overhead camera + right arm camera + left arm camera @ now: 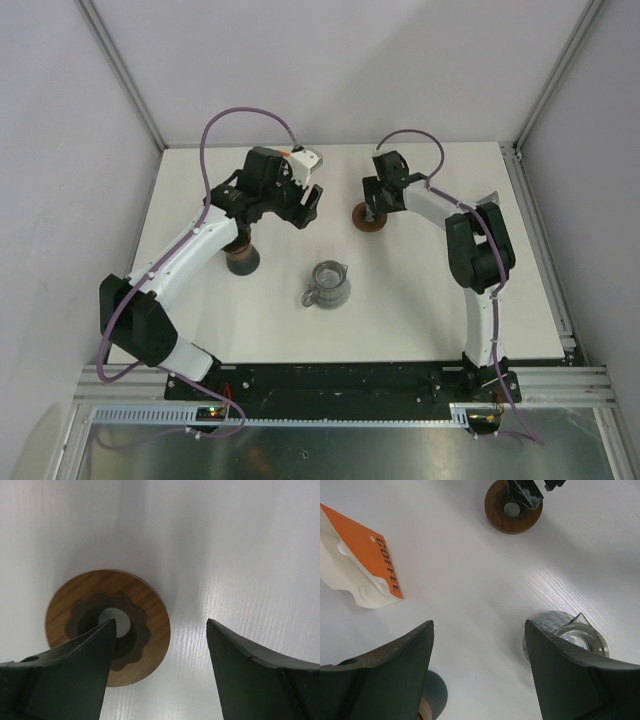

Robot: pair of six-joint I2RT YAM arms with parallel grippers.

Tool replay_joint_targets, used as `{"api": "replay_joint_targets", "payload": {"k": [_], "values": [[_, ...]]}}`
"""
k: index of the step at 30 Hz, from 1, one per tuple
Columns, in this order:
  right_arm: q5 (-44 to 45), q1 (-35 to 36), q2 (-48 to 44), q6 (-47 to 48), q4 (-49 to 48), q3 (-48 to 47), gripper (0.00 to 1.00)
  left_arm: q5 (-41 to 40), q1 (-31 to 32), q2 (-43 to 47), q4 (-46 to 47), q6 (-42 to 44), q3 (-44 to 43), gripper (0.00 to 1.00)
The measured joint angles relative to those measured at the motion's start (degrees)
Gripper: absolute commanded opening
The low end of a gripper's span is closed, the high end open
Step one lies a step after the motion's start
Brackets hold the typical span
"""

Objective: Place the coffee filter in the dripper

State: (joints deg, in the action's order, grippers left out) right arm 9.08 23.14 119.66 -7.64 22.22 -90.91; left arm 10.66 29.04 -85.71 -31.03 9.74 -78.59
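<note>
- Holding the left hand (477, 625) spread wide above the desk (470, 570), gripping nothing, with bare white surface showing in the gap between its fingers.
- Finding the coffee filter packet (365, 565), white and orange and marked COFFEE, lying flat ahead and to the left of that hand, well apart from its fingertips, with every visible edge free of other things.
- Finding the dark grey cone (434, 694) just under the left finger of that hand, partly hidden by it; not managing to tell whether the two are touching.
- Spotting the glass jug (570, 637) under the right finger of the same hand, spout pointing forward, its near rim covered by the finger.
- Holding the right hand (160, 622) open as well, clasping nothing, poised over the wooden ring (107, 625).
- Seeing its left finger overlapping the ring's dark scalloped centre beside the hole, and its right finger out over bare desk past the ring's edge; not managing to tell whether finger and ring are meeting.
- Seeing open desk ahead of the left hand, between packet, ring and jug, and more bare surface ahead and to the right of the right hand.
</note>
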Motion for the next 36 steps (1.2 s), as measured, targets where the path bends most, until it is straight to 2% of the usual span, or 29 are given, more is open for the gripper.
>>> {"api": "replay_joint_targets", "payload": {"k": [6,10,12,16,19,22,27,36], "values": [[0.76,-0.02,3.43,0.63,2.82,-1.62,0.73,-0.24,-0.33,0.0,0.0,0.42,0.0,0.78],[-0.13,-0.04,5.03,0.87,3.61,-2.99,0.61,-0.46,-0.37,0.0,0.0,0.42,-0.02,0.78],[-1.14,-0.09,5.77,1.16,3.69,-3.93,0.51,-0.52,-0.37,0.0,0.0,0.44,0.0,0.78],[-2.78,-0.13,6.25,1.4,3.78,-4.48,0.21,-0.66,-0.46,0.0,0.0,0.44,0.0,0.78],[-3.96,-0.59,6.23,1.2,3.96,-4.57,0.04,-1.03,-0.52,0.0,0.0,0.48,0.0,0.78],[-5.09,-1.03,5.9,0.98,4.26,-4.55,0.01,-1.11,-0.55,0.0,0.0,0.76,0.0,0.78],[-5.35,-0.87,3.26,1.31,4.76,-2.29,0.0,-1.33,-0.57,0.0,0.0,0.87,0.0,0.78],[-8.35,1.51,-16.02,3.65,6.62,2.69,0.0,-1.62,-0.59,0.0,0.0,0.96,0.0,0.78]]}}
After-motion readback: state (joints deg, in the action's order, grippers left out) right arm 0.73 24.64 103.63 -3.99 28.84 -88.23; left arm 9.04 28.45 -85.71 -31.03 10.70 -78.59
